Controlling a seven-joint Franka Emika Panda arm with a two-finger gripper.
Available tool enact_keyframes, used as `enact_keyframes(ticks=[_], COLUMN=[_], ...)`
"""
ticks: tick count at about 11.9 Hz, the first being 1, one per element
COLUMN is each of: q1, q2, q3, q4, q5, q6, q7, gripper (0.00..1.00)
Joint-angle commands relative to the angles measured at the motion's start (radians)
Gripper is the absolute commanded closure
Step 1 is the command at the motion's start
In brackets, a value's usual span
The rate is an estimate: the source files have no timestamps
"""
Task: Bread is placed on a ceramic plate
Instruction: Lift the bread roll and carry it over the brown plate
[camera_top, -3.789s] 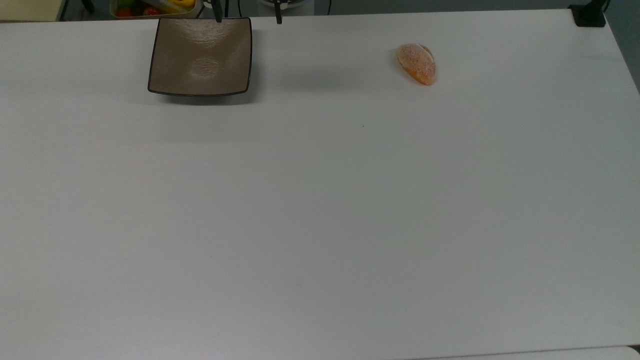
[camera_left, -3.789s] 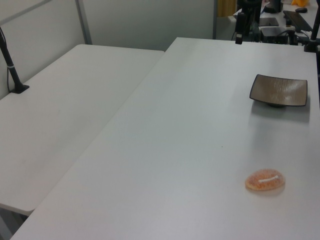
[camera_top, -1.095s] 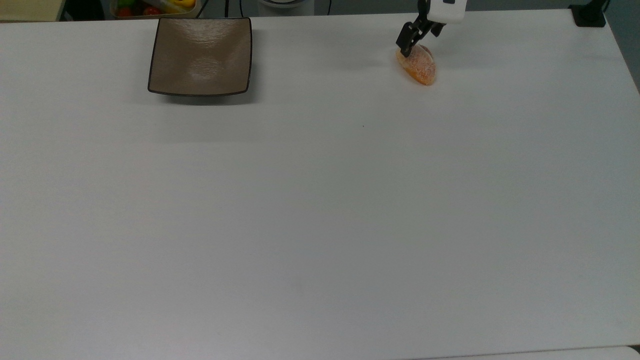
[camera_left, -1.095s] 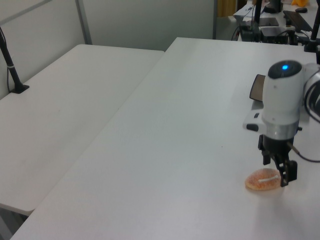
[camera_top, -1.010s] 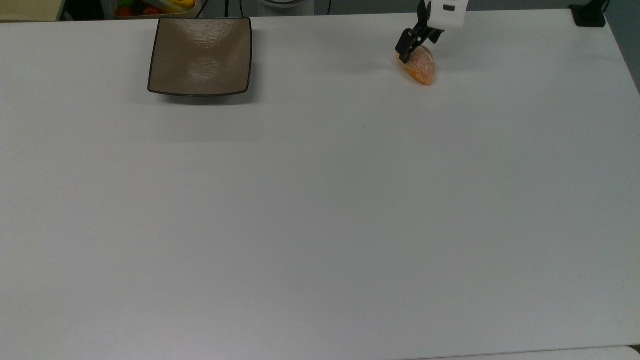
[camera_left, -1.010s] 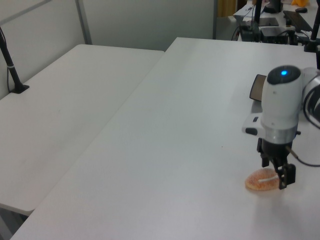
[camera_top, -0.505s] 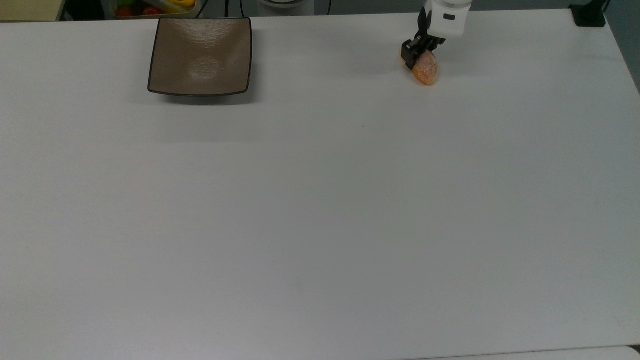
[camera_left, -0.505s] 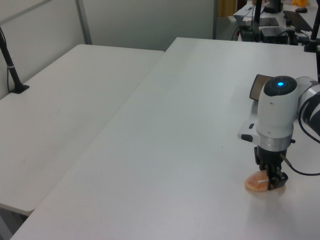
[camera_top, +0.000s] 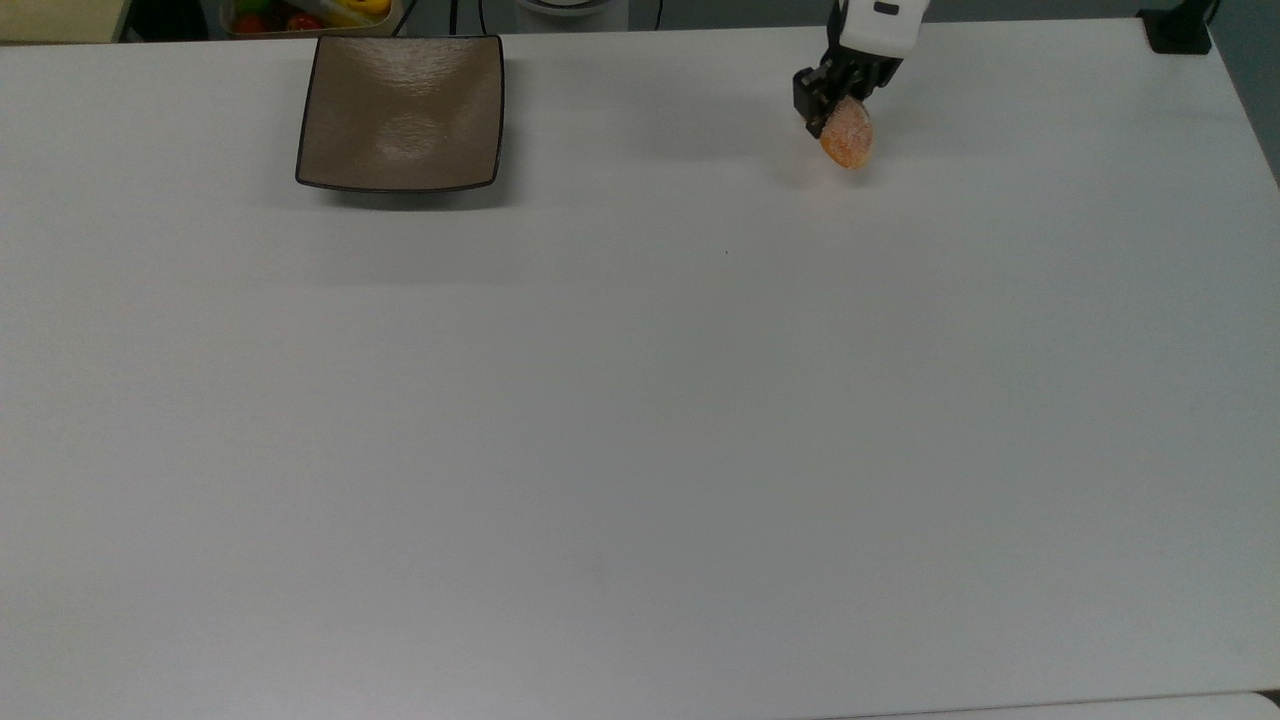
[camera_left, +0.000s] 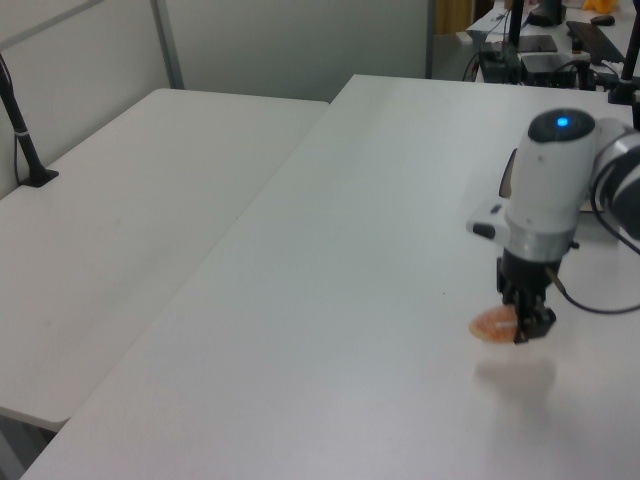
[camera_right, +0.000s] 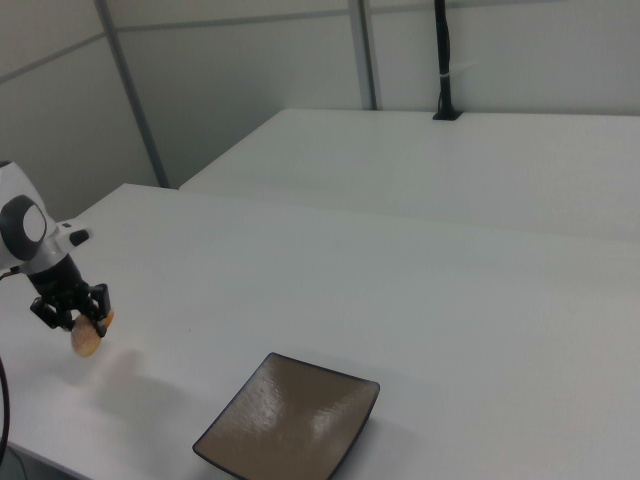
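One bread (camera_top: 846, 137) in the top view, clamped between black fingers (camera_top: 806, 98) of the gripper (camera_top: 835, 105), now lifted off the bench (camera_top: 640, 420) where half a second ago resting; ceramic plate (camera_top: 402, 112) well apart toward the top view's left. Means pickup done, carry pending.

Left view: adds a soft shadow on the bench beneath the bread (camera_left: 491, 325), confirming clearance.

Right view: shows bread (camera_right: 86, 340) hanging below the gripper (camera_right: 70, 308), ceramic plate (camera_right: 290, 421) empty, near the right view's bottom centre.
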Motion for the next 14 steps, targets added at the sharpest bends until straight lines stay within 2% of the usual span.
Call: enact_keyframes(ticks=[1,3,6,11,14], q1=[-0.08,-0.114,-0.143,-0.177,-0.196], q2=[-0.115,-0.145,-0.168,-0.188,-0.186], q3=[-0.009,-0.06,-0.187,-0.348,-0.37], q4=[-0.013,-0.013,-0.01,0.02,0.03], q5=[-0.014,-0.014,-0.028,-0.04,-0.051], q6=[-0.065,-0.089,-0.091,-0.215,-0.263], q7=[0.008,0.005,-0.01,-0.125,-0.138], gripper=[0.55,0.55,0.55,0.55,0.55])
